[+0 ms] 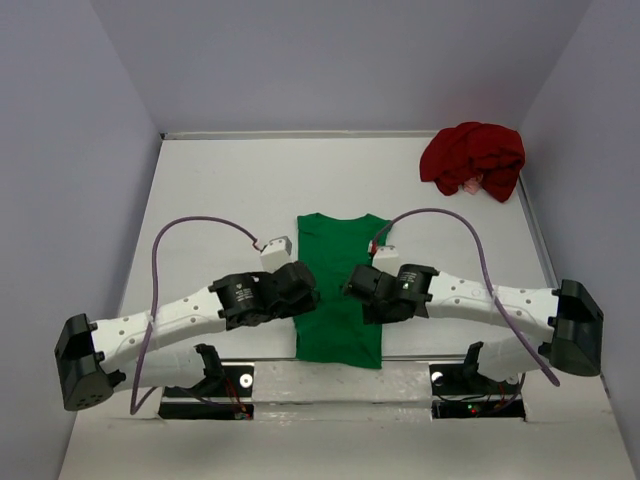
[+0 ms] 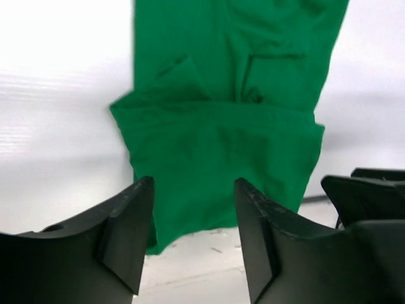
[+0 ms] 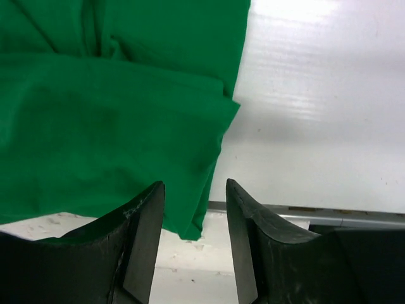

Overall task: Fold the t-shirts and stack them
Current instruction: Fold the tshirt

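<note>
Top view: green shirt (image 1: 340,290) lies flat on the white desk (image 1: 220,190), centre, collar end away from the arms. Sides are folded in, so it reads as one long narrow strip. Its near hem lies by the desk's near edge, between the two arm bases.

Red shirt (image 1: 472,160): crumpled heap at the far right corner of the desk, well apart from the green one and from both arms. Not folded.

Left gripper (image 2: 193,190): low over the left edge of the green shirt, about halfway along the strip. Wrist view shows the jaws apart at a moderate gap, nothing between them. Green cloth lies flat beyond the tips. A crosswise crease runs over the shirt there, with layered folds above it.

Right gripper (image 3: 195,190): mirrors the left, at the right edge of the green shirt and pointing inward. The jaws stand at a moderate gap and hold nothing. The shirt's right edge and near corner show just past the tips, bare desk to the right.

The two grippers face each other across the strip, near each other but not touching. Whether the tips touch the cloth, cannot tell.
</note>
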You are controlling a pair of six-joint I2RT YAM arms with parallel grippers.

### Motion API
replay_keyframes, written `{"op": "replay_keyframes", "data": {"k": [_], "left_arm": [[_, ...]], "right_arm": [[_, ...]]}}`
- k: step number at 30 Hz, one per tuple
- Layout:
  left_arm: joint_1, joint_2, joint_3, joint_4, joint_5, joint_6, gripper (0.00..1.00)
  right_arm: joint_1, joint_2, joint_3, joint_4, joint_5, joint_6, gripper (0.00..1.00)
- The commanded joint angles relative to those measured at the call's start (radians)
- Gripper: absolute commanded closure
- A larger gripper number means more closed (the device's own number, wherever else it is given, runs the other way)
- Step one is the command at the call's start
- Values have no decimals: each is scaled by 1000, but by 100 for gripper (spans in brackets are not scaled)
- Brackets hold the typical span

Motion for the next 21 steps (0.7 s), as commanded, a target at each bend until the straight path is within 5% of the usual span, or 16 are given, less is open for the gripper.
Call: {"op": "replay_keyframes", "data": {"k": [1,9,21], "left_arm": [[108,6,-2,56,10,141,41],[159,179,7,142,97,261,80],[219,316,-5,254,201,376,76]], "right_arm": [[-76,-48,-10,134,-51,-137,51],[-95,10,8,169,-102,-188,50],[-144,76,-72,269,-156,-191,48]]}}
